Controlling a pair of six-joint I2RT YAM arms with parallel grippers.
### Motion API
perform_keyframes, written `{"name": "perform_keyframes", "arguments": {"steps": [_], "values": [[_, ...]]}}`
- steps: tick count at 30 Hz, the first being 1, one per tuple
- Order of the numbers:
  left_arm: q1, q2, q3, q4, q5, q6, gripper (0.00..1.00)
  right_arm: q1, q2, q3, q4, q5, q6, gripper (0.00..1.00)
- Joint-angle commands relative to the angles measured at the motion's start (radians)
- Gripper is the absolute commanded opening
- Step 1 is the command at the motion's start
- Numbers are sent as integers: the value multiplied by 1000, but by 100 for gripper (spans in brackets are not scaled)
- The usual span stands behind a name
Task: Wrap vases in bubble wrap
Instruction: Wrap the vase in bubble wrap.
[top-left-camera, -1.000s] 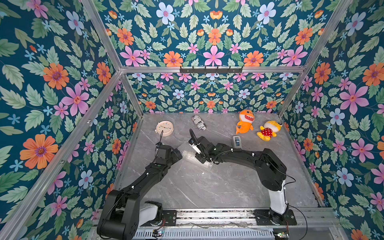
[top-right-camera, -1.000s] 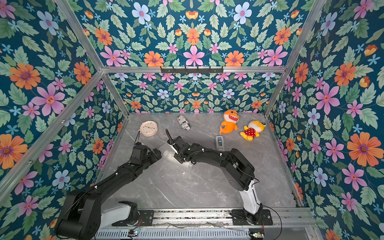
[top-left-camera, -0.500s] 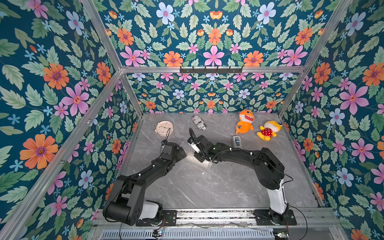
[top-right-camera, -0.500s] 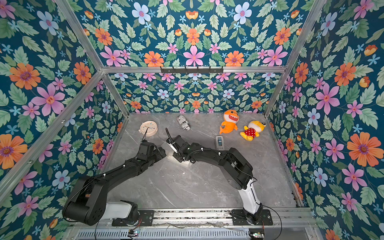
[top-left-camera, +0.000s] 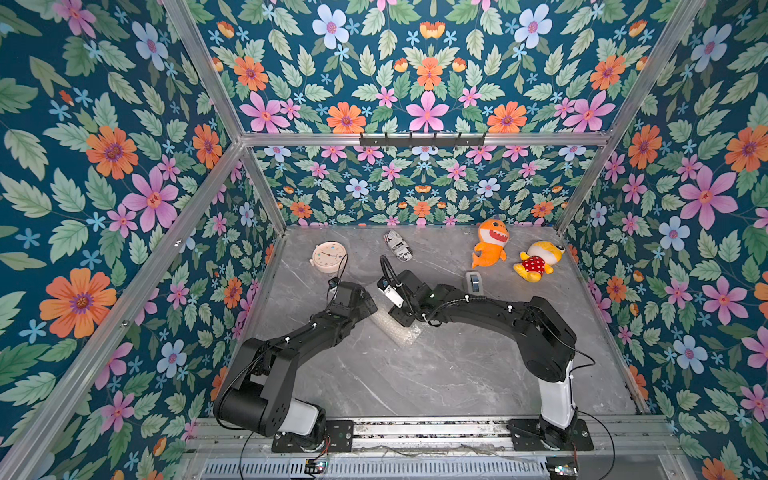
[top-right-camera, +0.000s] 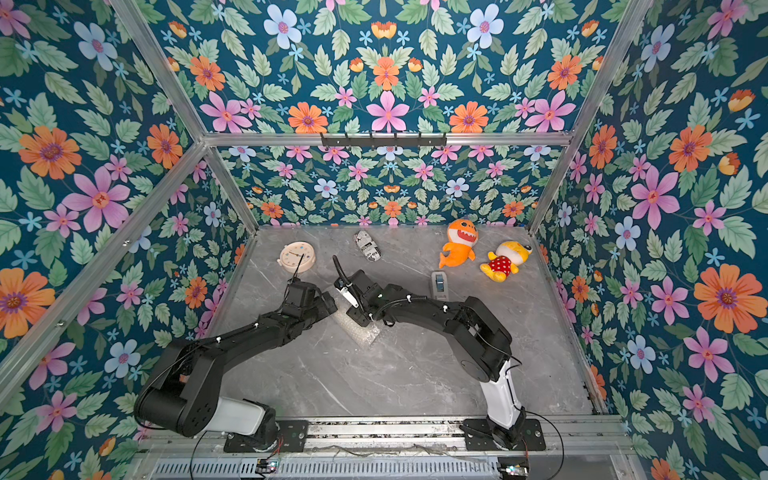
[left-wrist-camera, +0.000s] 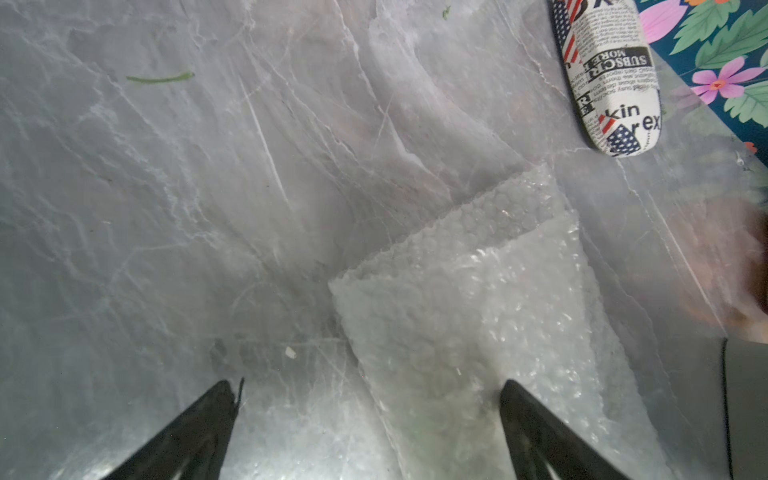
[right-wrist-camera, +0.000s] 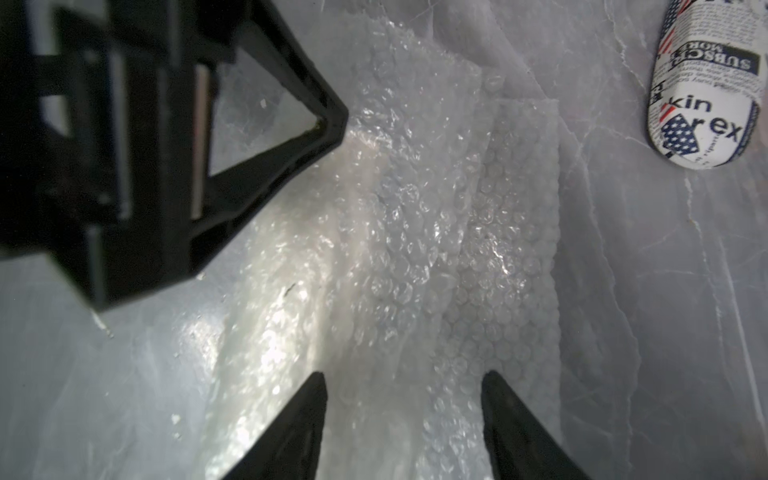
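Mid-frame in a top view, the bubble wrap (top-left-camera: 394, 329) lies crumpled on the table. Over it the left gripper (left-wrist-camera: 370, 415) gapes wide and the right gripper (right-wrist-camera: 403, 415) stands parted, neither holding anything.

A robot-lab test cell: floral wall panels (top-left-camera: 104, 187) on an aluminium frame (top-left-camera: 291, 139) enclose a marble-look tabletop (top-left-camera: 415, 374), with left arm (top-left-camera: 316, 332) and right arm (top-left-camera: 490, 311) bolted to a front rail (top-left-camera: 436, 432)
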Motion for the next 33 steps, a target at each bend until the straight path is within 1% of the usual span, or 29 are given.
{"name": "perform_keyframes", "arguments": {"steps": [1,4,7,9,12,18,24,27,33], "values": [[-8,2,8,-18,-21,5,100,1,-34,5,-45,-6,-14,64],[-12,5,12,-23,-23,3,100,4,-86,-24,-46,-14,3,67],[-17,5,10,-23,-26,0,100,23,-139,-81,-5,-67,18,72],[-20,6,10,-23,-28,1,100,38,-143,-108,24,-92,18,77],[-20,4,10,-24,-30,-3,100,48,-107,-95,20,-93,16,82],[-20,-6,13,-27,-32,-9,100,70,-65,-73,32,-96,1,83],[-21,-6,15,-31,-30,-10,100,100,-54,-68,48,-11,-19,83],[-20,-7,14,-30,-31,-12,100,100,-55,-71,57,-30,-14,83],[-21,-4,14,-29,-28,-9,100,100,-3,-59,43,-34,-16,83]]}}
